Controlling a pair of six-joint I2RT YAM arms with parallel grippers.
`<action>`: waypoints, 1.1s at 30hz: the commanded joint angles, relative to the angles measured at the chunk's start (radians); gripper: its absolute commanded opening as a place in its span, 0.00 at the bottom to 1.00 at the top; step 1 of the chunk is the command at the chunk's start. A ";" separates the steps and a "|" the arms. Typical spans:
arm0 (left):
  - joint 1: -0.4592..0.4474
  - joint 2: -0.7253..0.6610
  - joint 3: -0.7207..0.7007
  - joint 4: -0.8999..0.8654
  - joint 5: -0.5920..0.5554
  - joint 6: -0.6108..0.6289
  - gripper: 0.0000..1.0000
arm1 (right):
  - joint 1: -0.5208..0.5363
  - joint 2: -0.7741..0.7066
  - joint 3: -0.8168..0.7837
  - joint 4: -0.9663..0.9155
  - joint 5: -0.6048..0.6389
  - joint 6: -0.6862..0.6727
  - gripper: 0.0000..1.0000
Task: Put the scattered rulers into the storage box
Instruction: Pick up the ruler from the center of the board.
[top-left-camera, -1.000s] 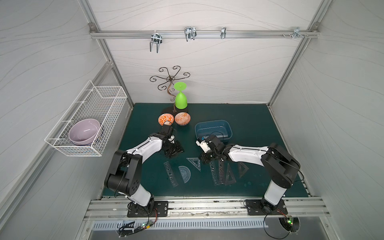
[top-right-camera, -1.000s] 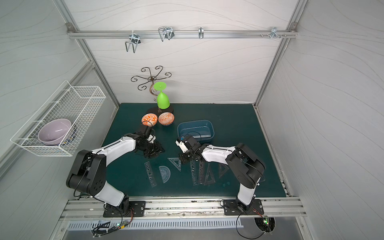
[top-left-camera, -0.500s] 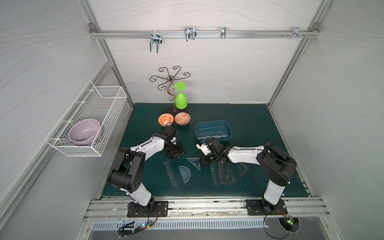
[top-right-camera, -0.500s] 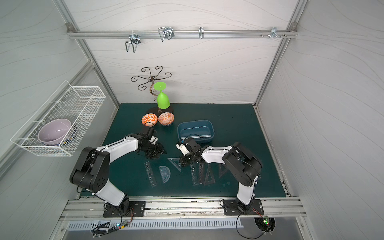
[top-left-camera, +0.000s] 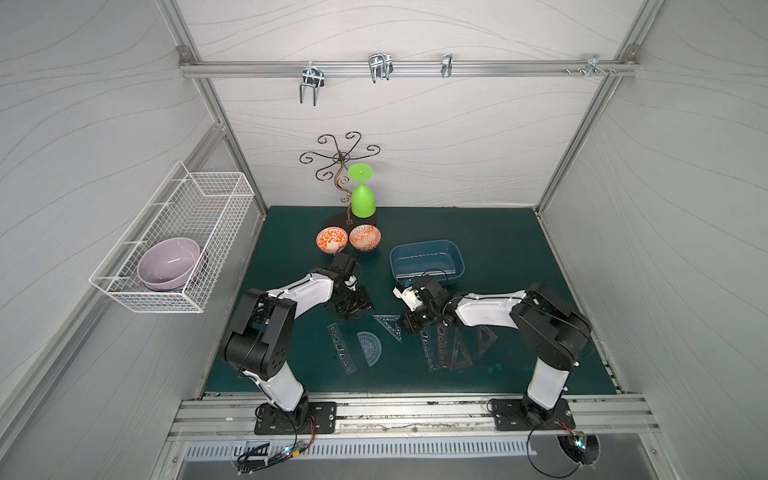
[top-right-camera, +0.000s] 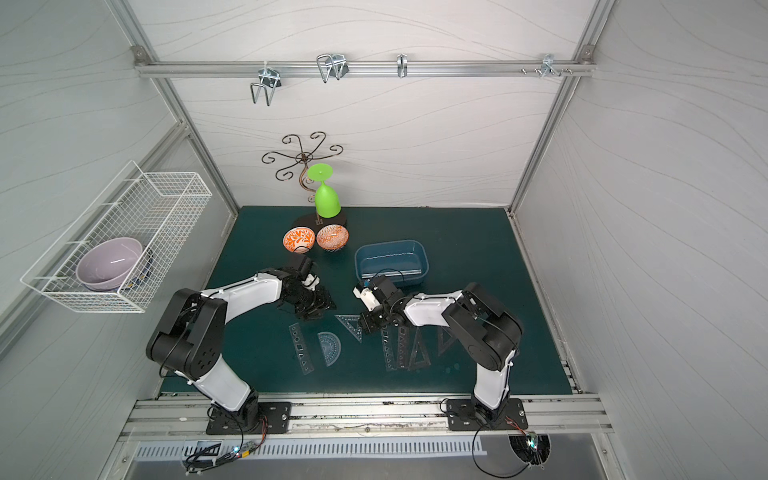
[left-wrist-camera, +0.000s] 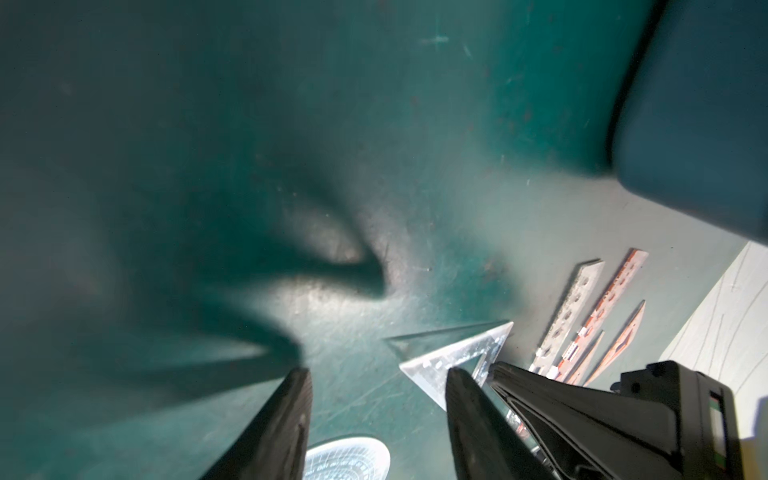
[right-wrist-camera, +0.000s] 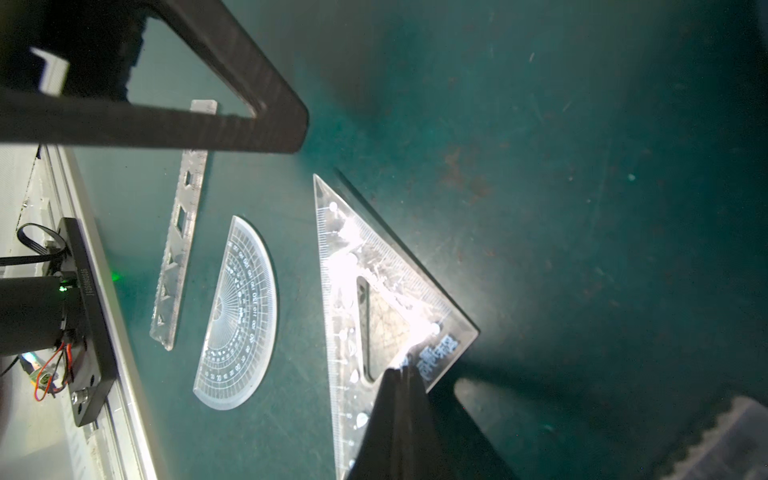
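My right gripper (right-wrist-camera: 401, 374) is pinched tight on the corner of one clear triangle (right-wrist-camera: 374, 291), just in front of the blue storage box (top-left-camera: 424, 242). My left gripper (left-wrist-camera: 378, 372) is half spread, holding nothing! I count seven rulers (top-left-camera: 430, 347) in front of that box: three stencil strips (top-left-camera: 341, 347), three triangles, one protractor (top-left-camera: 369, 348).

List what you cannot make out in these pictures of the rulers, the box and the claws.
Right wrist view: whether the shut right claw pinches the triangle or only presses on it; the claw itself covers the contact.
In a top view: the far ends of the stencil strips, hidden under the right arm.
Left wrist view: the protractor, cut off by the picture's edge; the storage box, blurred, its inside unseen.
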 joint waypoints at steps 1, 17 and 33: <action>-0.010 0.023 -0.007 0.034 0.024 -0.016 0.55 | -0.008 0.034 -0.023 -0.027 0.008 0.003 0.01; -0.025 0.054 -0.014 0.062 0.047 -0.035 0.53 | -0.029 0.039 -0.060 -0.025 0.014 0.001 0.00; -0.045 0.099 -0.037 0.128 0.086 -0.075 0.49 | -0.029 0.071 -0.051 -0.016 0.003 0.001 0.00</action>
